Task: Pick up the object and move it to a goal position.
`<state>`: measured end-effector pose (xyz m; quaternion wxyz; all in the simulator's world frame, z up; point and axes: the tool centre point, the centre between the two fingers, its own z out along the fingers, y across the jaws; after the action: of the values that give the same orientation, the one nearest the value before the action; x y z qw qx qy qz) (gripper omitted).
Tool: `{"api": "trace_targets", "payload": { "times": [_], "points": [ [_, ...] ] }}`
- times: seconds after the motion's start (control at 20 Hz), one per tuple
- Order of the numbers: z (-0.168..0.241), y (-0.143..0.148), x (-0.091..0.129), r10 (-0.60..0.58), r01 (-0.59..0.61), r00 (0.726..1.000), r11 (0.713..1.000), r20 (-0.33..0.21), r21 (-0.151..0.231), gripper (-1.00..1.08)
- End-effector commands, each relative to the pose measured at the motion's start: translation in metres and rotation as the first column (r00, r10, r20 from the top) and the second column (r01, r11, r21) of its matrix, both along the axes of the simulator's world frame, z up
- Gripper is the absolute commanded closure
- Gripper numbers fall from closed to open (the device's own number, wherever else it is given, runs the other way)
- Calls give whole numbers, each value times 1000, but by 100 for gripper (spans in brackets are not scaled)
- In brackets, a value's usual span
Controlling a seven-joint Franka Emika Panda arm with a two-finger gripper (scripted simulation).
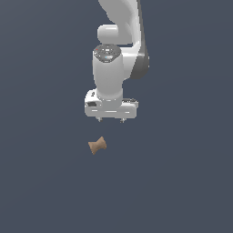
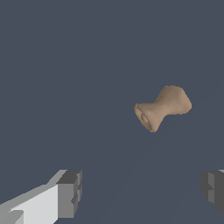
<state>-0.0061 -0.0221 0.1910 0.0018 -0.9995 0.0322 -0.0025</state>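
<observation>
The object (image 1: 97, 145) is a small tan-brown spool with a narrow waist and flared ends, lying on the dark grey floor. My gripper (image 1: 110, 120) points straight down and stands open and empty, above the spool and a little to the exterior view's right of it. In the wrist view the spool (image 2: 162, 107) lies tilted, apart from my gripper (image 2: 142, 192). One fingertip (image 2: 70, 192) and the other show wide apart at the picture's edge, with nothing between them.
The dark grey floor (image 1: 182, 182) runs flat all around with nothing else on it. The white arm (image 1: 118, 41) rises above the gripper toward the top of the exterior view.
</observation>
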Motion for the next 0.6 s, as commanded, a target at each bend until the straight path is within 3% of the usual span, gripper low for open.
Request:
{"api": "trace_targets", "payload": {
  "times": [0.0,0.55],
  "points": [
    [-1,0,0,-5,5,1000,1000,-1,0,-92],
    [-13,-10,8,-152,153,988,988,-4,6,-92]
  ]
}}
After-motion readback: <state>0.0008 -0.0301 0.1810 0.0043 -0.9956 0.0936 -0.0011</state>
